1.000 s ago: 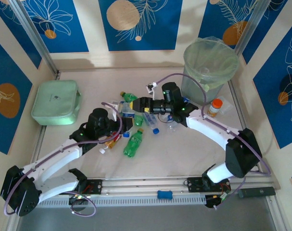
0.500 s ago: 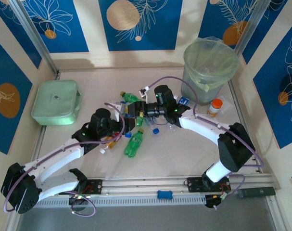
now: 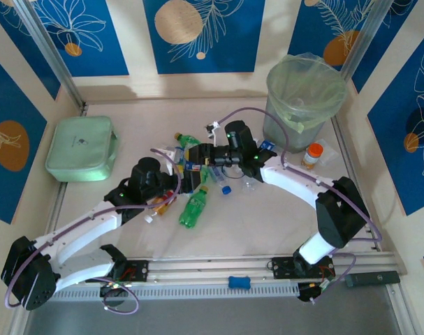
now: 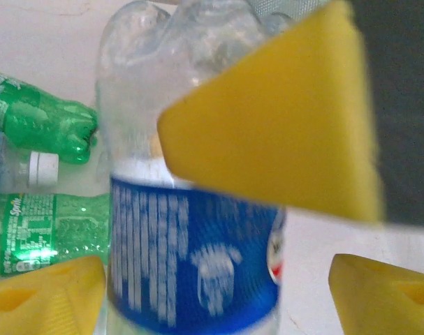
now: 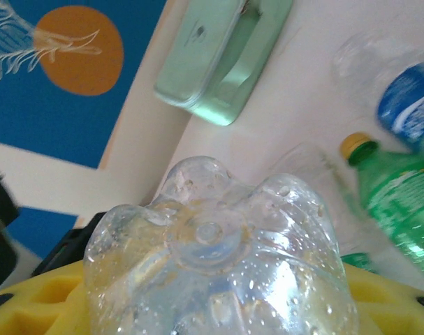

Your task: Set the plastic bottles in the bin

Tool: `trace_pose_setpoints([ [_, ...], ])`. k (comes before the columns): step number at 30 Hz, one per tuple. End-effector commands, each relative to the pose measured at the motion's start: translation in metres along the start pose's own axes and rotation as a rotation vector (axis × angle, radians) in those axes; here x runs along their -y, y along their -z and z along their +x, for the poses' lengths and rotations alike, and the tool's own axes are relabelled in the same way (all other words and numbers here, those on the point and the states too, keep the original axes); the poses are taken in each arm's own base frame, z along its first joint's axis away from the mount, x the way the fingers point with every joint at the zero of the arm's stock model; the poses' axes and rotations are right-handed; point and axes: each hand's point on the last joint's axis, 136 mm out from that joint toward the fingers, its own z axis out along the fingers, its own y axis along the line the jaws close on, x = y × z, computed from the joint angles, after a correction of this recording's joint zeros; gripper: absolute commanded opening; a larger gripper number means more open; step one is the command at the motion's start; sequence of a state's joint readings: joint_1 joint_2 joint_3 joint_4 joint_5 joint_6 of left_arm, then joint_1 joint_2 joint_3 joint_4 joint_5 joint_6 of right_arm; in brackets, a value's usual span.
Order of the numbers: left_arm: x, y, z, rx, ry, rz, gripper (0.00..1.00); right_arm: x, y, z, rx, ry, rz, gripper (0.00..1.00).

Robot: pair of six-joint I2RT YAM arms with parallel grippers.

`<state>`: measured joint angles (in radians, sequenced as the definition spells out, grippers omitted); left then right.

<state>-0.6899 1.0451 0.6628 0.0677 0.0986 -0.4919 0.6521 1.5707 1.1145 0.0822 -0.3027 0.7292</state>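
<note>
Blue label round its middle, the clear bottle [image 4: 198, 279] sits between the two arms near the middle of the table [image 3: 267, 223], and both grippers are at it. The right gripper [image 5: 218, 307] is clamped on it: in the right wrist view the yellow pads [image 5: 51, 300] press in from either side of the body, and the bottle's ribbed base faces the camera. The left gripper [image 4: 212, 286] stands wide apart with nothing gripped. Its two yellow fingers [image 4: 44, 293] show at the lower corners of the left wrist view with the clear bottle between them. The bottle's edge is against the finger on the left of that view, and bare table shows between the bottle and the other finger. A yellow pad on a dark body, the right gripper's, crosses in front of the bottle's upper part. Two green bottles [image 4: 44, 234] lie on the table just beside it. From above, another green bottle [image 3: 194, 207] lies near the left gripper and a clear bottle with a blue cap [image 3: 225, 189] lies beside it. The bin [image 3: 313, 132] stands upright at the far right of the table, apart from the held bottle, its pale green bag folded over the rim. A white bottle with an orange cap [image 3: 311, 155] stands just beside the bin. A mint-green box [image 3: 82, 148] lies flat at the far left.
</note>
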Motion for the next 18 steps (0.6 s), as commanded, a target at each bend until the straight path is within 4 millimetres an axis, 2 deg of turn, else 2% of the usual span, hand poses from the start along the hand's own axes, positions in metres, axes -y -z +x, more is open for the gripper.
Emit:
trace_pose_setpoints([
  [1, -0.007, 0.008, -0.007, 0.058, 0.004, -0.046, 0.90, 0.020, 0.010, -0.029, 0.078, 0.062, 0.116, 0.53],
  [4, -0.027, 0.017, -0.006, 0.092, 0.021, -0.149, 1.00, 0.033, 0.025, -0.047, 0.119, 0.103, 0.195, 0.52],
  [8, -0.050, 0.025, -0.006, 0.161, 0.072, -0.252, 0.99, 0.042, 0.059, -0.077, 0.205, 0.151, 0.293, 0.51],
  [12, -0.053, 0.019, -0.007, 0.186, 0.098, -0.257, 0.99, 0.042, 0.100, -0.113, 0.296, 0.186, 0.358, 0.49],
  [18, -0.049, 0.008, -0.006, 0.148, 0.083, -0.242, 0.99, 0.033, 0.173, -0.171, 0.444, 0.273, 0.517, 0.50],
])
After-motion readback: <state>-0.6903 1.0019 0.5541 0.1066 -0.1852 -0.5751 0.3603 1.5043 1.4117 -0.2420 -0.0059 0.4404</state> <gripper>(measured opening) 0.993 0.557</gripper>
